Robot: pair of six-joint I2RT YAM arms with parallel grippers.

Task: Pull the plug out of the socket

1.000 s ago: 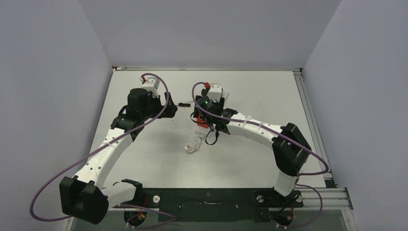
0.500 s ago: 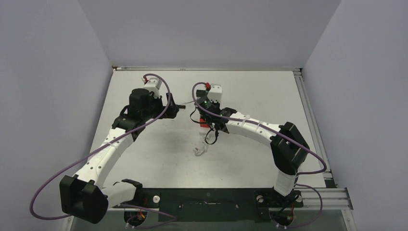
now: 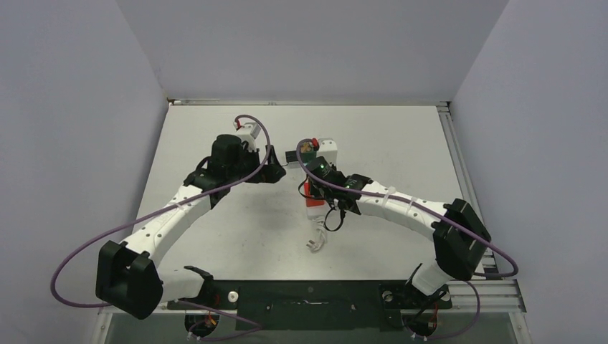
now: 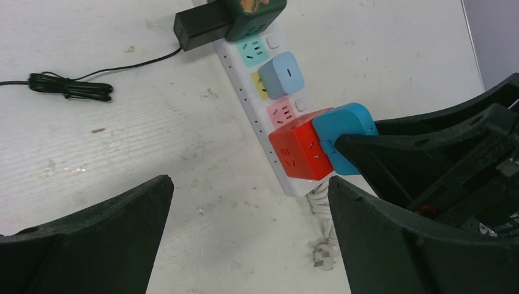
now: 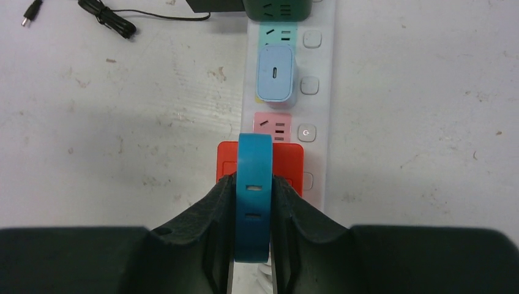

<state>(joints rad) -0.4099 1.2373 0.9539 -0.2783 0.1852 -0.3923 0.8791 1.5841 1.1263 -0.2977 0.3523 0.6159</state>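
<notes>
The socket [image 5: 321,110] is a long white strip with pastel outlets, lying flat on the table. A red cube adapter [image 5: 287,162] sits in its near-end outlet, and a blue plug [image 5: 254,153] stands on top of that adapter. My right gripper [image 5: 254,187] is shut on the blue plug, one finger pressed against each side. My left gripper [image 4: 250,184] is open just left of the strip's near end with bare table between its fingers. From the left wrist, the blue plug [image 4: 346,122] shows beside the red cube [image 4: 300,150].
A light blue charger [image 5: 276,73] and a dark green cube [image 5: 275,9] occupy other outlets. A black adapter [image 4: 202,27] with a thin bundled black cable [image 4: 70,86] lies at the strip's far end. The strip's short white cord [image 4: 321,254] curls off its near end.
My right gripper has closed on the blue plug. The strip and its cord have shifted right and nearer with it. My left arm has swung right, closer to the strip.
</notes>
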